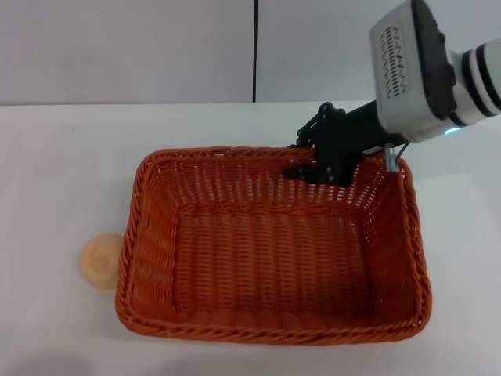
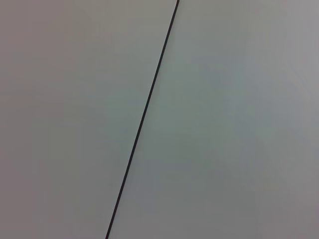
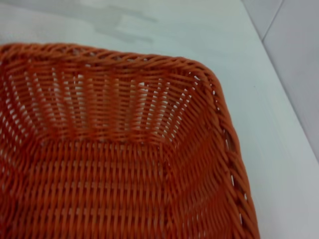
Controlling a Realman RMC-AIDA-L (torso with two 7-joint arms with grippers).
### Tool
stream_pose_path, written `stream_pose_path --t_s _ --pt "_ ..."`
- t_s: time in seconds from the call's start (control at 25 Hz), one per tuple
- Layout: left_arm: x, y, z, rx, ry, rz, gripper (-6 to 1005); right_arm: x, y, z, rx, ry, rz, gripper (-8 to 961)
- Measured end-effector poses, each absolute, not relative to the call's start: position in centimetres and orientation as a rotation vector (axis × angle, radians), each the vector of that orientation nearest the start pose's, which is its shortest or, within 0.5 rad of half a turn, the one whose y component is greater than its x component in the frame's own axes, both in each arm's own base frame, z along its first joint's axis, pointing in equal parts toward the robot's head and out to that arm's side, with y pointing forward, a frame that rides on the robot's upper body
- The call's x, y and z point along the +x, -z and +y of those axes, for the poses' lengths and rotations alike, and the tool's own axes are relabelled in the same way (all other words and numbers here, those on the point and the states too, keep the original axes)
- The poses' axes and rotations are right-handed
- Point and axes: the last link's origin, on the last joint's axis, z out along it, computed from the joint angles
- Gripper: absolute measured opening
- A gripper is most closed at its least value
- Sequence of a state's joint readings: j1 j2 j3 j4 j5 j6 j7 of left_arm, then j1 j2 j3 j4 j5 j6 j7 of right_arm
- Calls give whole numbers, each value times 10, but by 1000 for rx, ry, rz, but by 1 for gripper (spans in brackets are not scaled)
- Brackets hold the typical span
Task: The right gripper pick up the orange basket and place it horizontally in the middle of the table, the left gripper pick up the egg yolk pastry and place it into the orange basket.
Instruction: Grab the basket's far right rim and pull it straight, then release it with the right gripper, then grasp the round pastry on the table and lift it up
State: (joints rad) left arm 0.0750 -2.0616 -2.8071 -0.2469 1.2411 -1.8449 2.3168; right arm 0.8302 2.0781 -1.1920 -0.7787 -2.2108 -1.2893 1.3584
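The orange basket [image 1: 274, 251] lies flat and lengthwise across the middle of the white table [image 1: 63, 157], open side up and empty. My right gripper [image 1: 313, 157], a black claw on a white-and-grey arm, sits over the basket's far rim near its back right corner. The right wrist view looks down into one inner corner of the orange basket [image 3: 124, 164]. The egg yolk pastry [image 1: 102, 260], a small tan ball, rests on the table against the basket's left side near the front. My left gripper is out of view.
Grey wall panels with a dark vertical seam [image 1: 255, 51] stand behind the table. The left wrist view shows only that wall and seam [image 2: 144, 114]. Bare tabletop lies to the left of and behind the basket.
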Motion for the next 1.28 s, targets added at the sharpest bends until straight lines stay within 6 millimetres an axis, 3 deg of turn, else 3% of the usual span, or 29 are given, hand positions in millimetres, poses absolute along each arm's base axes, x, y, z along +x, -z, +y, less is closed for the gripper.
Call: stream_pose_path --t_s 0.12,0.4,0.6,0.92,1.12,1.2,1.24,1.28 --pt "-390 -80 123 -1452 1069 -610 840 160 53 397 -2960 90 -311 162" --pt "-391 -79 124 -1458 1063 -614 840 157 46 393 -2949 82 -343 276" --pt "-390 -81 125 -1507 1044 -599 840 153 36 383 -2944 -22 -318 350" --pt "-388 -85 133 -1559 1031 -569 840 162 27 372 -2914 -94 -268 451" --pt "-388 -86 140 -1665 992 -572 839 155 -1 353 -2800 -393 -219 471" --pt "-385 -87 150 -1840 944 -602 839 156 -17 340 -2727 -562 -186 470" --pt "-384 -88 154 -1900 922 -609 839 160 -36 324 -2638 -762 -152 470" --pt "-383 -88 161 -1999 877 -625 839 160 -36 324 -2638 -762 -152 470"
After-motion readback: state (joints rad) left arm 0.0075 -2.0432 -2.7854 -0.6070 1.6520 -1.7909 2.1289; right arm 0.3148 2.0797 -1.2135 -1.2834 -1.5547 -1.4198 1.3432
